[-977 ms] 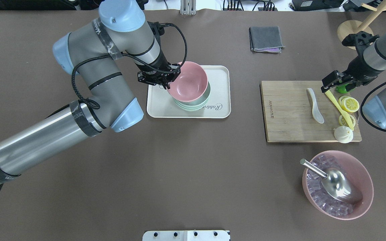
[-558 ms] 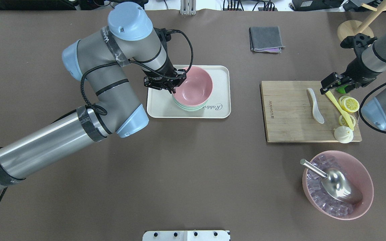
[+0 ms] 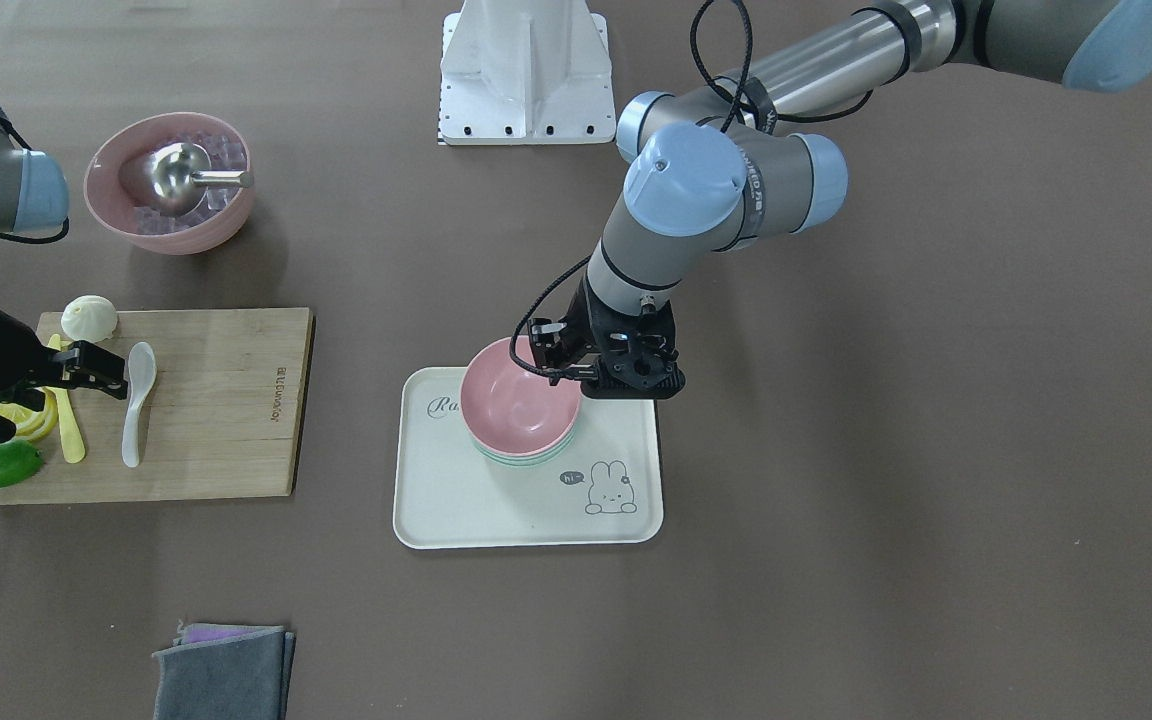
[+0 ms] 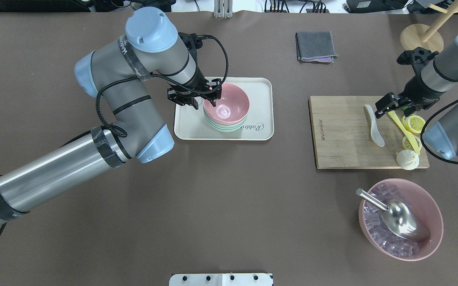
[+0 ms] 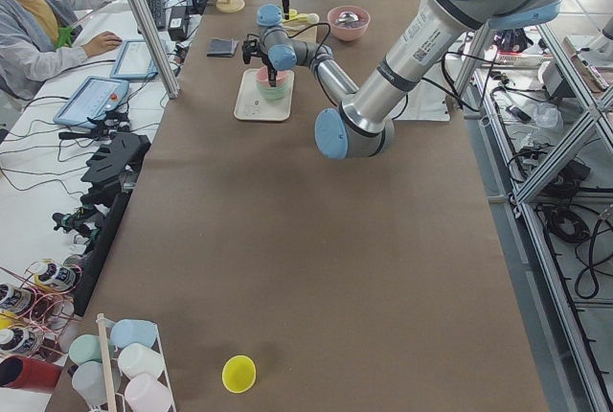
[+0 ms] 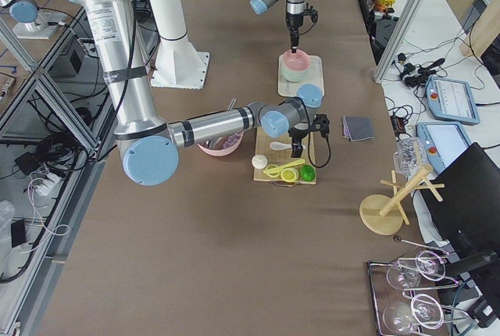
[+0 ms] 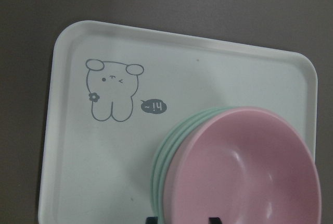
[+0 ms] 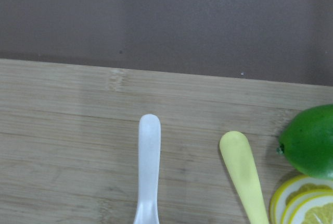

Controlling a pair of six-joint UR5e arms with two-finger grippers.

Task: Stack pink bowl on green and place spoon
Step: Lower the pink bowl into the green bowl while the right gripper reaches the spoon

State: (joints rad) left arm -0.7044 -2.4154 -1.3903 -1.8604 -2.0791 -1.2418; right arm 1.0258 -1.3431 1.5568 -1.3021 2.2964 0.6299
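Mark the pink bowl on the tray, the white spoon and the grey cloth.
pink bowl (image 4: 226, 108), overhead view, inside bottom
white spoon (image 4: 373, 124), overhead view, middle of handle
grey cloth (image 4: 315, 45), overhead view, centre of top fold

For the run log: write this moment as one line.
pink bowl: nested in green bowls | left jaws: open astride rim | spoon: on board | right jaws: open nearby

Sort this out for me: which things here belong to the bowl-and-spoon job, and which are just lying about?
Job: pink bowl, green bowls under it, tray, white spoon, left hand, right hand.
Lying about: cutting board, yellow utensil, lemon slices, lime, bun, ice bowl with scoop, grey cloth.
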